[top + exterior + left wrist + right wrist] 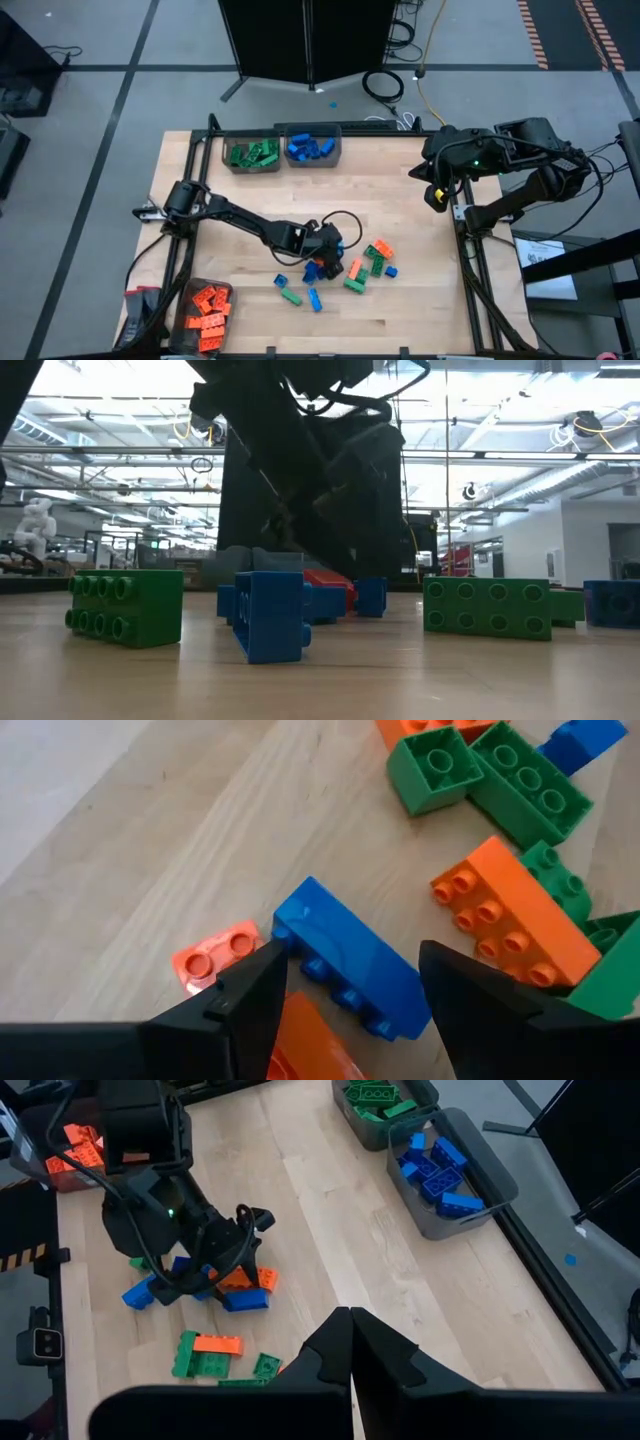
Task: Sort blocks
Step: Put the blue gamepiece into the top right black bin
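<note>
We find the left gripper [345, 985] low over the loose pile at the table's near middle, its two dark fingers [250, 1005] spread on either side of a blue block [345, 965] lying on the wood. Whether the pads press the block's sides we cannot tell. A flat orange piece [215, 953] lies just beside it, and a long orange block [505, 915] and green blocks [530, 785] sit further out.

The low view adds what the wrist cannot: a green block [125, 607], a blue block standing on edge [272, 615] and another green block [487, 607] resting apart on the table [320, 680], with the arm dark behind them.

From above we see the sorted groups: an orange bin [205, 308] at the near left corner, a green bin [252, 153] and a blue bin [313, 147] side by side at the far edge. The right gripper [350, 1320] waits clenched and empty high over the table's right side.
</note>
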